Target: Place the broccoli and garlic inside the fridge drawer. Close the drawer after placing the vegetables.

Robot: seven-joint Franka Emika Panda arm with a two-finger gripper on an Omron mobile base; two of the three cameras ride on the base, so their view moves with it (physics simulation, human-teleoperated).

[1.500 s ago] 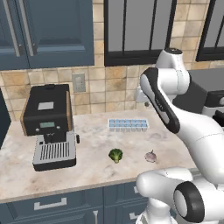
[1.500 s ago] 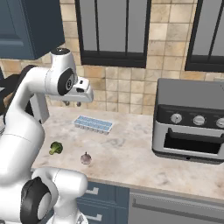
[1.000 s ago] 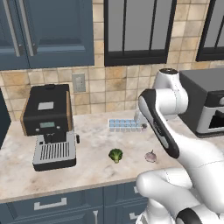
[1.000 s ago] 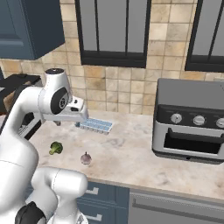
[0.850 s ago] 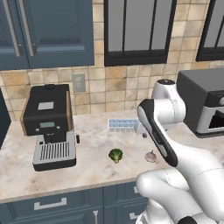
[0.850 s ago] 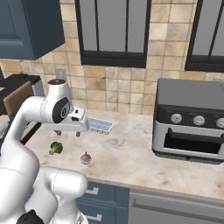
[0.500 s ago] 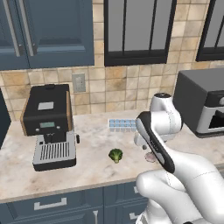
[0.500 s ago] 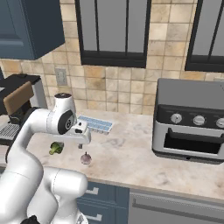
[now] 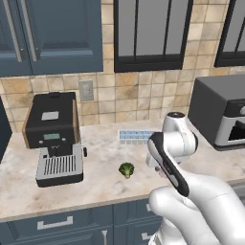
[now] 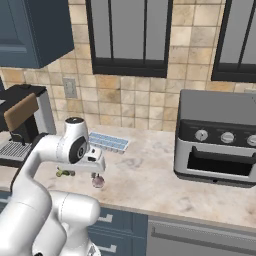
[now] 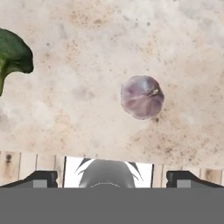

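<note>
The pincer (image 11: 108,177) hangs spread wide above the worktop (image 11: 87,52), the garlic (image 11: 142,96) lying free toward one o'clock of it.

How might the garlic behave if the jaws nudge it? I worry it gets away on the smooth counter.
The garlic looks round and lies loose on the marble counter, so a sideways nudge would likely roll it. It is small, so probably light. The gripper hangs above it with jaws open wide, so closing evenly from both sides should trap it.
</note>
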